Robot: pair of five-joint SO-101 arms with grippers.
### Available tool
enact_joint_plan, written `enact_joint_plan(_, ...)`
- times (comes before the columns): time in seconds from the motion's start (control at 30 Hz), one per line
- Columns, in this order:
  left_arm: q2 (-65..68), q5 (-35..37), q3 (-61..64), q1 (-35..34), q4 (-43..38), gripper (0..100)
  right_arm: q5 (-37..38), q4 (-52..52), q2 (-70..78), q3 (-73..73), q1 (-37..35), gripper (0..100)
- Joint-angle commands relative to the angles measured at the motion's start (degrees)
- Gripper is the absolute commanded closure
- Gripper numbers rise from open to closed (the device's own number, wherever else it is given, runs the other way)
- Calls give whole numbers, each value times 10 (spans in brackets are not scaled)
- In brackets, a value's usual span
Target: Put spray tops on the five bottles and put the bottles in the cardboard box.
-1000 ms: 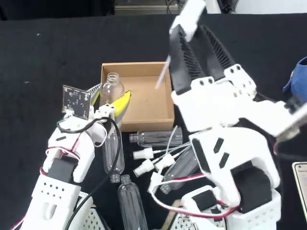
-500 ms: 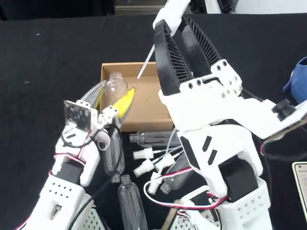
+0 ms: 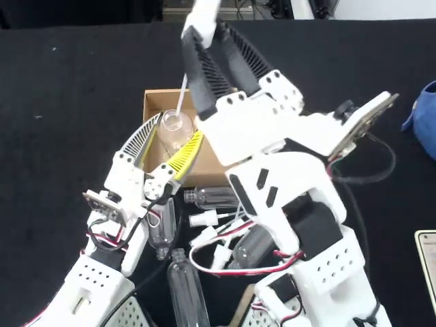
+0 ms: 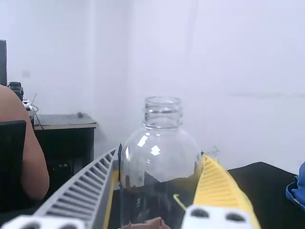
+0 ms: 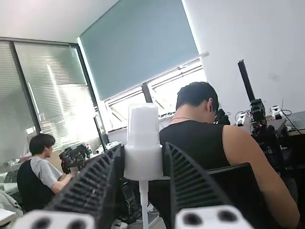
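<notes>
Overhead, ribbed right gripper (image 3: 206, 35) pinches white spray top (image 3: 203, 15) above clear bottle (image 3: 174, 129).

Right gripper (image 3: 208, 41), clamped on the spray top (image 3: 202, 15), has been swung left across the cardboard box (image 3: 151, 102). The dip tube (image 3: 181, 95) has been brought over the bottle (image 3: 174, 131) mouth. Left gripper (image 3: 170, 139) has been pitched up, its wrist drawn back.

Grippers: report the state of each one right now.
Left gripper: closed on an uncapped bottle, held upright.
Right gripper: closed on a spray top, tube hanging down.
</notes>
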Motion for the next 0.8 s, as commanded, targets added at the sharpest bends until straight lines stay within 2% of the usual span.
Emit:
enact_joint_plan(0.0,-9,-1,16,7,-13,970,76,-13,5,-20,-35,942)
enact_joint_plan(0.17,-9,-1,16,5,-13,970,127,-12,6,-15,-66,942)
enact_joint_plan(0.33,-9,-1,16,7,-13,970,127,-19,6,12,-64,942)
enact_joint_plan(0.53,-9,-1,16,6,-13,970,128,-115,6,65,-64,942)
enact_joint_plan(0.77,-9,-4,16,4,-13,970,129,-115,0,128,-63,942)
